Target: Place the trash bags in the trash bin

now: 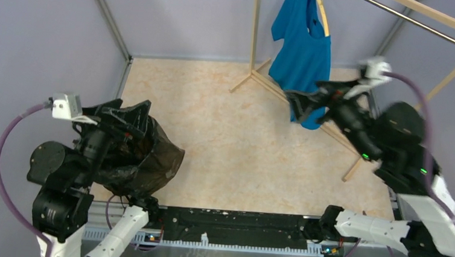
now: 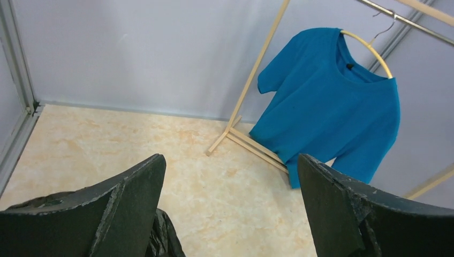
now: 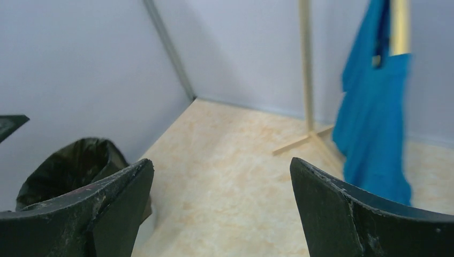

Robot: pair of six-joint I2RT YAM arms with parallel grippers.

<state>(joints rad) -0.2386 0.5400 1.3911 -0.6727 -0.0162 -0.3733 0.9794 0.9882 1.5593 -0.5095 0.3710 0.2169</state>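
The trash bag (image 1: 150, 156) sits open over the bin at the left of the tabletop (image 1: 242, 141), just beneath the left gripper (image 2: 230, 158), whose jaws are spread and empty. The right gripper (image 3: 221, 160), jaws likewise spread, hangs well apart beside the blue T-shirt (image 1: 303, 49), so the left arm is nearer.

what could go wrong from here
1. The left gripper hangs open right above the crinkled black trash bag. Its fingers could snag the thin plastic and drag the bag sideways.
2. The right gripper is open and, in the top view, close to the blue T-shirt on the wooden rack. A swing toward the bag could catch the shirt or knock the rack.
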